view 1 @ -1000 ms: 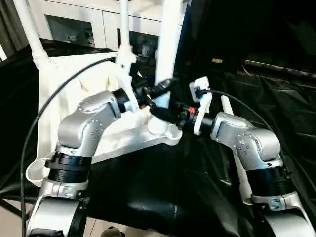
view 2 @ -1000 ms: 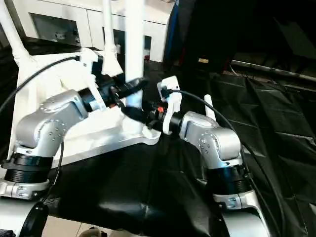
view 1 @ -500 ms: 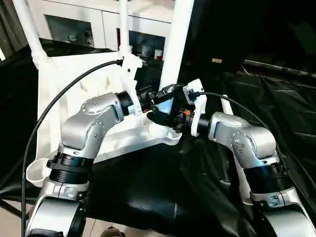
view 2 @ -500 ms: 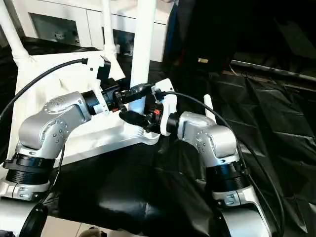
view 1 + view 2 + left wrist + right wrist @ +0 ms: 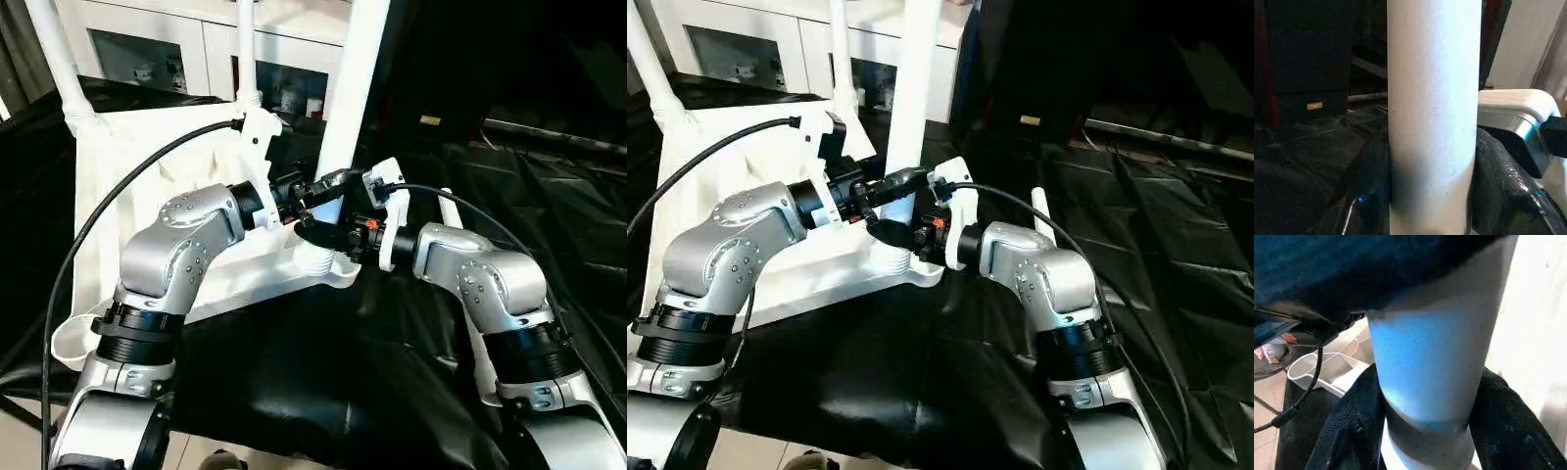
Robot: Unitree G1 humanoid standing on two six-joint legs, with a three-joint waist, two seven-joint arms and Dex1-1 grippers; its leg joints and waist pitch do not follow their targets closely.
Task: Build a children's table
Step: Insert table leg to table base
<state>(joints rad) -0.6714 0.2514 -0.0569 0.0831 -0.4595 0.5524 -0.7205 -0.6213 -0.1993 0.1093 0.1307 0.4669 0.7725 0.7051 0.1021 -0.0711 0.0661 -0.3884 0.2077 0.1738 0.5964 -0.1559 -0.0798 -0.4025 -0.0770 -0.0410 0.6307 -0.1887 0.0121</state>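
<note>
The little white table top (image 5: 147, 196) lies upside down on the black-draped table (image 5: 549, 225), ribs up, with two legs already standing in its far sockets (image 5: 59, 69) and a spare leg (image 5: 453, 217) lying on the cloth by my right arm. I have the third leg (image 5: 348, 88) upright in the near corner socket (image 5: 318, 262), and both grippers are on it low down: the left gripper (image 5: 318, 186) is closed around the tube from one side, and the right gripper (image 5: 328, 235) is clamped on it just below, close to the socket. In both wrist views a black finger (image 5: 1366, 181) sits on each side of the white tube. My worry is the seating: I judge the leg may not be fully home, and if my two arms push unevenly it could tilt and jam in the socket. The unclamped top could also slide on the slick cloth.
</note>
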